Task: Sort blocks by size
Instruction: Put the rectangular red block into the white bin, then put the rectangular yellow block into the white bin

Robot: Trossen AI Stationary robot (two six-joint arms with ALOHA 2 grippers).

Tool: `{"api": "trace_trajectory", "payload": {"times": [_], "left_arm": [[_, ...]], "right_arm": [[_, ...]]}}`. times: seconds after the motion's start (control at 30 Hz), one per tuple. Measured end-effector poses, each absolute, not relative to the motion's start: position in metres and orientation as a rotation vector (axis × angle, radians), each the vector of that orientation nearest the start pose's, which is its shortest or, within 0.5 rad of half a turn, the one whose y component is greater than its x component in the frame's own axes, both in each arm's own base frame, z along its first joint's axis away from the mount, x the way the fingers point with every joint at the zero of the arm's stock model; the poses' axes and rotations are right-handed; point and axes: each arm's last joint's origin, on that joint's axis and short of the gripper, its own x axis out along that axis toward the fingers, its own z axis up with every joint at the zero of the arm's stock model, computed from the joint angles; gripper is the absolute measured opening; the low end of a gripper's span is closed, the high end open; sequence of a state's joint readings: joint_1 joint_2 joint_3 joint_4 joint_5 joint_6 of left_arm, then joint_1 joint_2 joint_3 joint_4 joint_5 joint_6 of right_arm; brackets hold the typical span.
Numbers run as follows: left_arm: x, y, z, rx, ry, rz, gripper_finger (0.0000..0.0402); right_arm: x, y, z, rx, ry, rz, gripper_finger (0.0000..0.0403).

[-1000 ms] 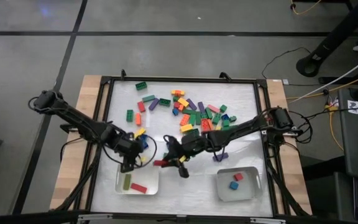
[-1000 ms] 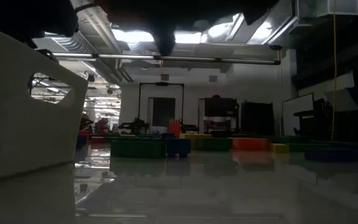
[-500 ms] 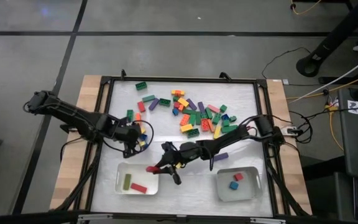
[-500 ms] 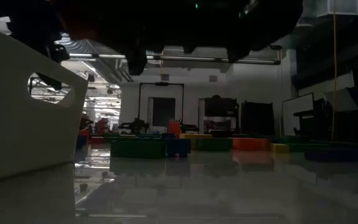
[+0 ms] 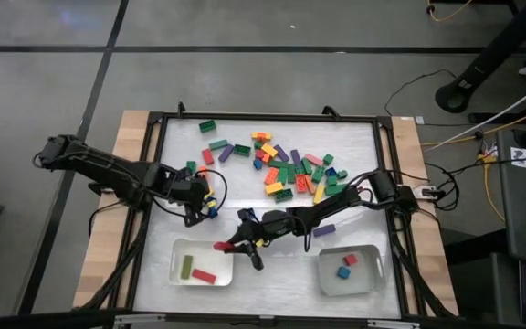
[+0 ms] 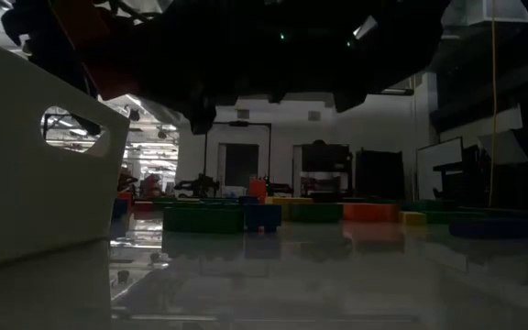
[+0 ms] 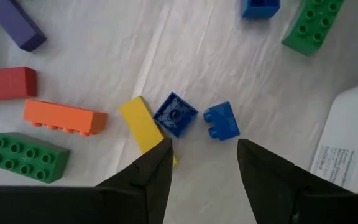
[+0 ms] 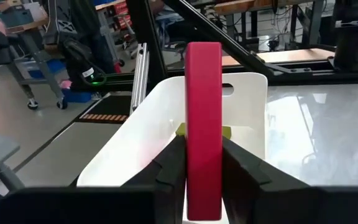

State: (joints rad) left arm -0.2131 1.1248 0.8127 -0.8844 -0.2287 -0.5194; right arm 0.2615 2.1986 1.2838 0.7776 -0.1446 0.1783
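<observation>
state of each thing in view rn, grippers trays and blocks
right gripper: shut on a long red block, by the left tray
left gripper: open, empty, above small blue blocks
left tray: holds two long blocks
right tray: holds two small blocks
block pile: loose, unsorted

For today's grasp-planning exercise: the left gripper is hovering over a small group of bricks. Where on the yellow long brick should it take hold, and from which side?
Best guess: grip the yellow long brick across its two long flat sides near mid-length, descending from above. It lies flat and slanted, so the open left gripper would probably need turning to straddle it. The blue square brick touches one long side, so a finger fits better toward the free far end.
</observation>
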Motion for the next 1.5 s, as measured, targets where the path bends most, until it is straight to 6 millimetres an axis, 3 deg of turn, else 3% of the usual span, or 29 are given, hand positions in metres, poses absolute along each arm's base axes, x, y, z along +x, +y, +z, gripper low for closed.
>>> {"api": "trace_trajectory", "payload": {"times": [0.5,0.9,1.17,1.5], "left_arm": [[0.188,-0.034,0.233,-0.35,1.117,0.428,0.0166],[0.186,-0.034,0.227,-0.404,1.119,0.473,0.0166],[0.176,-0.031,0.195,-0.472,1.154,0.562,0.0166],[0.172,-0.03,0.17,-0.475,1.12,0.56,0.0166]], "right_arm": [[0.45,0.126,0.146,0.169,0.178,0.425,0.0086],[0.451,0.124,0.149,0.176,0.152,0.372,0.0212],[0.446,0.123,0.178,0.111,0.136,0.377,0.0219],[0.427,0.117,0.21,0.015,0.298,0.327,0.0214]]}}
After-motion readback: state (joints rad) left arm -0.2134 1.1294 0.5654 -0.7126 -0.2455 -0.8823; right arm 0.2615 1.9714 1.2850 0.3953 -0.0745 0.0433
